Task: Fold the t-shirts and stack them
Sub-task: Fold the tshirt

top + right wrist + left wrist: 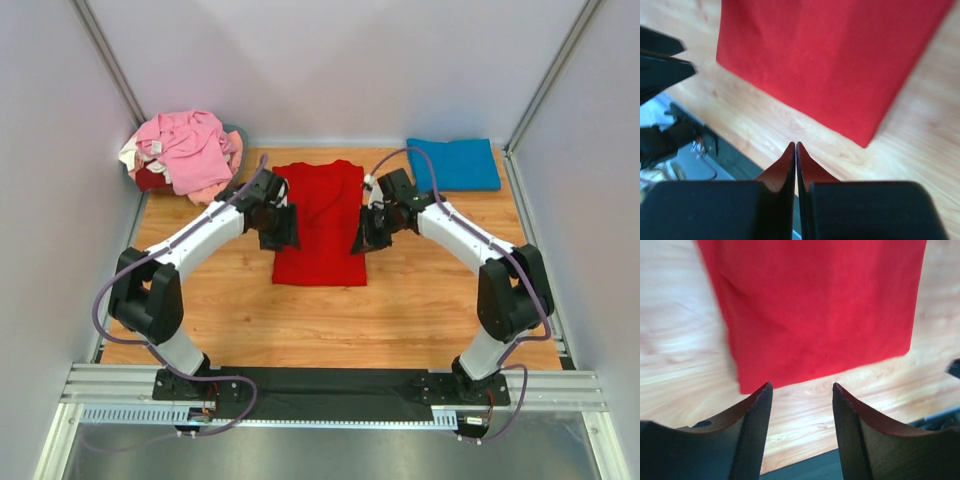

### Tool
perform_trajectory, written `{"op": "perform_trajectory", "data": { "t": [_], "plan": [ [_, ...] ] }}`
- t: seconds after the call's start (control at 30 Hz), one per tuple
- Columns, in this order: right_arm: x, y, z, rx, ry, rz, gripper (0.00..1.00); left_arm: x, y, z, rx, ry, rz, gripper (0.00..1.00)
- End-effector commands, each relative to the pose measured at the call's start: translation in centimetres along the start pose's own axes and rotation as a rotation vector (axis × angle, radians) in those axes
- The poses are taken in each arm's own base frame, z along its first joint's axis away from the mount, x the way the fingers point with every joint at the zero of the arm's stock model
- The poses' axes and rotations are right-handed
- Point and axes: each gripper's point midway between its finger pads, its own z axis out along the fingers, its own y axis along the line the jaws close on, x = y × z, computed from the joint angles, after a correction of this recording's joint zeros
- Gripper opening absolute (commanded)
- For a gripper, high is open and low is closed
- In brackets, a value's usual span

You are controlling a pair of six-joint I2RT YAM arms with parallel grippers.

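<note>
One red shirt (322, 222), flat; left gripper (802, 390) parted, right gripper (796, 145) closed tight (both empty). Pinch both sides level before folding.

Red t-shirt (320, 225) — matt cloth; table (420, 300) — glossy wood.

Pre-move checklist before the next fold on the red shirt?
1. Red t-shirt flat, sleeves tucked in: ok.
2. Left gripper open, empty: ok.
3. Right gripper open for a grasp: not ok, shut on nothing.
4. Blue t-shirt folded, back right: ok.
5. Pink pile clear of left arm: cannot tell, they meet in the top view.
</note>
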Motion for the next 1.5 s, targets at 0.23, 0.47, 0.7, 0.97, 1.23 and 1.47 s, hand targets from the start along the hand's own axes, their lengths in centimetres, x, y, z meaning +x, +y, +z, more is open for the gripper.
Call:
{"op": "perform_trajectory", "data": {
  "t": [0.23,0.47,0.7,0.97,1.23,1.47],
  "plan": [
    [5.4,-0.5,5.7,-0.219,0.141,0.044,0.00,5.2,-1.1,4.2,0.187,0.074,-0.017,0.54],
    [10.0,-5.9,9.7,-0.117,0.242,0.094,0.00,8.9,2.4,6.5,0.084,0.142,-0.029,0.52],
    [11.6,-8.0,10.0,-0.049,0.262,0.114,0.00,12.0,5.1,8.4,0.007,0.201,-0.041,0.49],
    [13.7,-8.8,9.3,-0.026,0.266,0.139,0.01,14.1,6.9,8.7,-0.039,0.229,-0.034,0.48],
    [11.0,-6.0,4.6,-0.020,0.172,0.067,0.33,9.7,4.6,2.4,-0.012,0.082,0.006,0.59],
    [9.5,-4.0,0.0,0.005,0.072,0.008,0.59,6.8,4.3,-3.6,-0.034,-0.092,0.036,0.74]
  ]
}}
